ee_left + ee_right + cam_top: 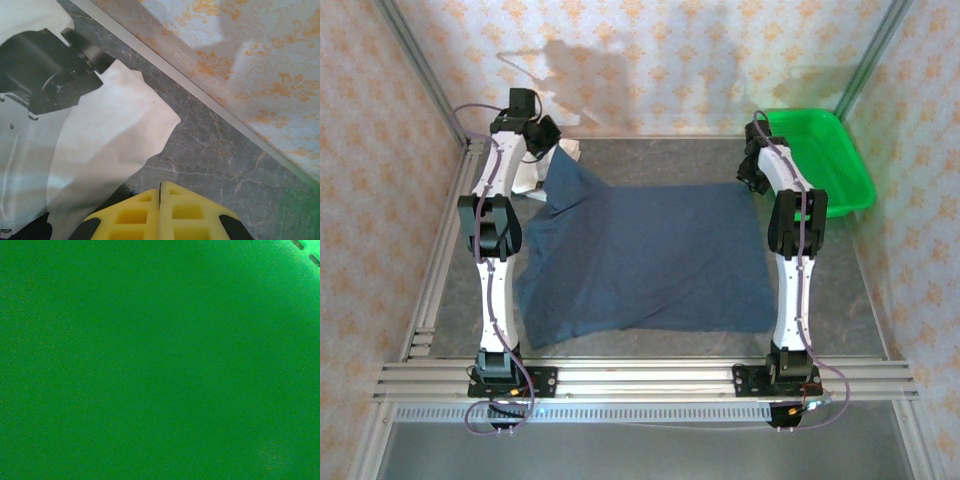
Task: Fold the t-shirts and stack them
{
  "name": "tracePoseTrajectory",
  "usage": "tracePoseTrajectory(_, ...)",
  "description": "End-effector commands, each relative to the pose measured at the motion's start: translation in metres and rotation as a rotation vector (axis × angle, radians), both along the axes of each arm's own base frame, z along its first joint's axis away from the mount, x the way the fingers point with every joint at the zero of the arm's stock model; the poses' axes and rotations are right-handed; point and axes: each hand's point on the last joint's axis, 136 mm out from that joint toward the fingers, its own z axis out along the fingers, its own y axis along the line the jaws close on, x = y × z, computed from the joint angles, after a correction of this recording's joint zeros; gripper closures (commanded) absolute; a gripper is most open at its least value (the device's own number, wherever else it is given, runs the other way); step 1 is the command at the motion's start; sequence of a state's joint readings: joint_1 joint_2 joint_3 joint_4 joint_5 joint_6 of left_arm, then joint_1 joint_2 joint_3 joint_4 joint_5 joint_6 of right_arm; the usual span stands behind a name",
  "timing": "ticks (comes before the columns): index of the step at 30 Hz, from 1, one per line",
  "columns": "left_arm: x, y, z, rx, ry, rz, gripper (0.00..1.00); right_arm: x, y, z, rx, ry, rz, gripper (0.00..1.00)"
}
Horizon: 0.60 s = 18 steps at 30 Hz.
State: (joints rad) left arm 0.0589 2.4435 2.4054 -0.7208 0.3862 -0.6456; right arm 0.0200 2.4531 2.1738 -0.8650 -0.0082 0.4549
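My left pincer [160, 186] is closed, its yellow pads pressed flat together. I see no cloth between the tips in my wrist view. It hangs over the far left corner of the table [820, 290], close to the back wall.

Just beneath and beside it lies the white shirt [110, 135], crumpled. From above, a corner of the navy shirt [650, 255] rises to a peak right beside this pincer. Whether I am pinching that corner I cannot tell.

The rest of the navy shirt spreads open across the middle of the table between my two arms. It is mostly flat, and rumpled along its left edge. It overlaps the white shirt at the far left.

My right pincer [756, 165] is at the far right, next to the green basket [840, 170]. Its camera sees plain green, so I cannot tell whether it is open or closed.

I judge the job barely begun: neither shirt is folded and nothing is stacked. Both folds and the stacking remain.
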Motion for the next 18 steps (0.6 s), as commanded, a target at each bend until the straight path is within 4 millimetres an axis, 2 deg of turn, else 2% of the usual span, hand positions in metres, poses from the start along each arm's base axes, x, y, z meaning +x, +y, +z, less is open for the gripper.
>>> tracePoseTrajectory(1, 0.0, -0.006, 0.019, 0.01, -0.043, -0.035, 1.0, 0.005, -0.005, -0.004, -0.034, 0.008, 0.008, 0.56)
tracePoseTrajectory(8, -0.003, -0.007, 0.018, 0.015, -0.037, -0.039, 1.0, 0.01, 0.009, -0.011, 0.009, 0.007, 0.042, 0.57)
tracePoseTrajectory(18, -0.005, -0.006, 0.016, 0.021, -0.028, -0.037, 1.0, -0.002, 0.021, -0.032, 0.032, 0.084, 0.084, 0.59)
